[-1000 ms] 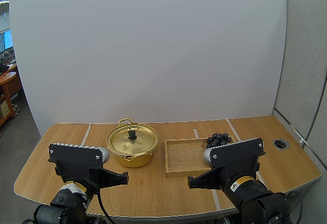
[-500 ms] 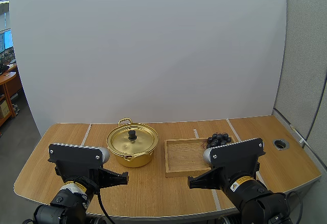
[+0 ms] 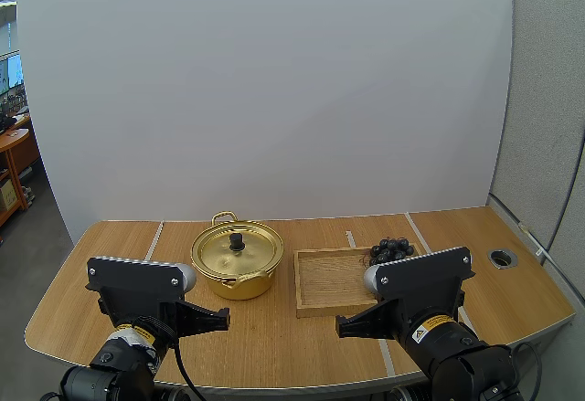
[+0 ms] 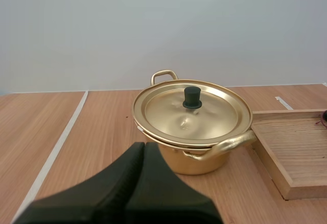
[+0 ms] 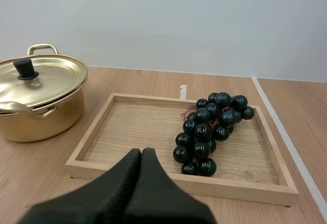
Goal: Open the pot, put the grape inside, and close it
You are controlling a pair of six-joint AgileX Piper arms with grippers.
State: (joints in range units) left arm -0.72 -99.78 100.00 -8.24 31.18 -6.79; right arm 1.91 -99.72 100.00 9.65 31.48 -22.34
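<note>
Gold pot (image 3: 239, 284) w/ lid (image 3: 224, 253) on, grapes (image 3: 391, 249) in wooden tray (image 3: 329, 284); L claw (image 4: 144, 147) & R claw (image 5: 141, 152) both closed, empty.

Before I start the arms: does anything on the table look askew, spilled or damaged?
Nothing stands out. The lid sits squarely on the gold pot, the bunch of grapes lies whole inside the wooden tray, and nothing is spilled. The left gripper and right gripper are shut, short of both.

An office: a grey cubicle partition (image 3: 548, 118) right of the wooden surface (image 3: 274, 337), a white screen (image 3: 274, 90) behind it, a desk (image 3: 16, 150) with monitors (image 3: 13, 72) to its left.
</note>
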